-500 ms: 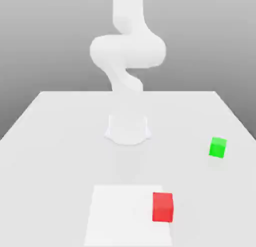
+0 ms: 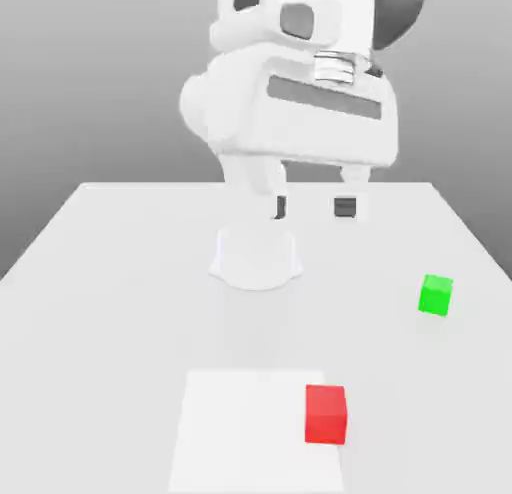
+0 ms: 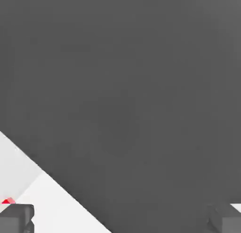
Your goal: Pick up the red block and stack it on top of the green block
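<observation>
Item one: a white two-finger gripper [image 2: 312,208] on a white robot arm [image 2: 255,92], jaws released and spread wide with nothing between them, dark pads pointing down, hanging well above the flat white matte table [image 2: 100,302]. Item two: the small bright-red matte cube, the red block [image 2: 326,414], resting flat on the table well below the jaws and nearer the camera than they are in the exterior view, roughly under the gap between them; it sits at the exterior view's right edge of a slightly brighter white square patch [image 2: 240,432] on the tabletop. In the hand view a sliver of the red block [image 3: 7,201] shows just beside one dark finger [image 3: 16,218], with the other finger [image 3: 225,219] well apart from it. Item three: the small bright-green matte cube, the green block [image 2: 435,295], flat on the table, below the jaws and off toward the exterior view's right, well apart from the red block. Item four: the round white arm base [image 2: 256,257], on the table below and behind the jaws. Nothing stands between the jaws and either block. Both blocks are cubes with no long axis, each upright with one face toward the camera. No brand, label or writing can be read on any item.
</observation>
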Controlling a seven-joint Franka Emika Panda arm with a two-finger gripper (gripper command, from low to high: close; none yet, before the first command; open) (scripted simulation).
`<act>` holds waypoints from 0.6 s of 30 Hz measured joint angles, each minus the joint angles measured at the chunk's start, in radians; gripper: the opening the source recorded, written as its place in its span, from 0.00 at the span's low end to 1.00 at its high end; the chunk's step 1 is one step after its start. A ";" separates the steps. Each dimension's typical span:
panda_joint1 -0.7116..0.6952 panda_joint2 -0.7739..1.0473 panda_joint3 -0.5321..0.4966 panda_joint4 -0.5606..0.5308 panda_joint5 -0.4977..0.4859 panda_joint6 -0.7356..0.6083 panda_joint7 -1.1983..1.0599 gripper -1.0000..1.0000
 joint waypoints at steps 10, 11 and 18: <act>0.085 0.301 0.001 -0.129 0.121 0.161 -0.537 0.50; 0.082 0.332 0.010 -0.136 0.138 0.182 -0.579 0.50; 0.064 0.539 0.035 -0.116 0.176 0.352 -0.635 0.00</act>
